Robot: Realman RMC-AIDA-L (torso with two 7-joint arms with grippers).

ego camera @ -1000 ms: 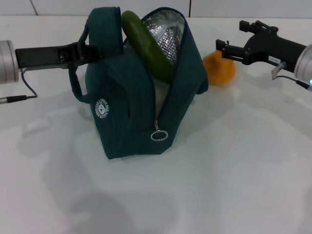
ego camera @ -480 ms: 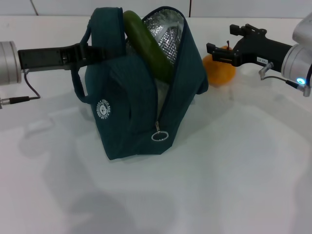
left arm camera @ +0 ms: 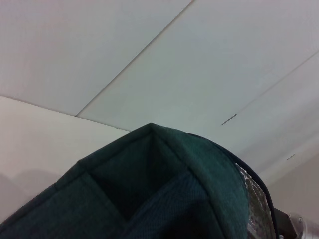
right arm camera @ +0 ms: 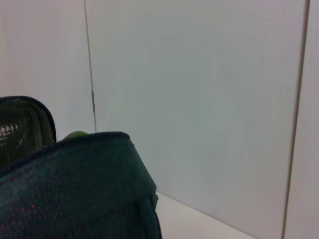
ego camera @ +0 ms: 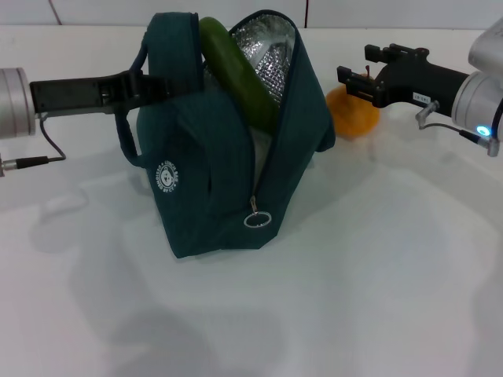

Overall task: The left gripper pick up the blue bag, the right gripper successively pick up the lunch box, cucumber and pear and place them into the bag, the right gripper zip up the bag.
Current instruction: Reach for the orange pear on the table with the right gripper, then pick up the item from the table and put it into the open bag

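Note:
The blue bag (ego camera: 212, 173) stands open on the white table, its foil lining (ego camera: 271, 47) showing. My left gripper (ego camera: 148, 85) is shut on the bag's handles at its upper left side. The cucumber (ego camera: 236, 71) leans inside the bag, its tip sticking out of the top. The orange pear (ego camera: 355, 114) sits on the table just right of the bag. My right gripper (ego camera: 357, 69) hovers open right above the pear, at its stem. The lunch box is hidden. The wrist views show the bag's fabric (left arm camera: 164, 189) (right arm camera: 75, 189) up close, and the cucumber's tip (right arm camera: 76, 135).
The zip pull ring (ego camera: 257, 218) hangs low on the bag's front, with the zip undone above it. A cable (ego camera: 39, 153) trails from the left arm over the table. White table surface (ego camera: 377, 267) lies in front and to the right.
My right gripper has moved left, from beside the pear to above it, close to the bag. The left gripper and the bag have hardly shifted.

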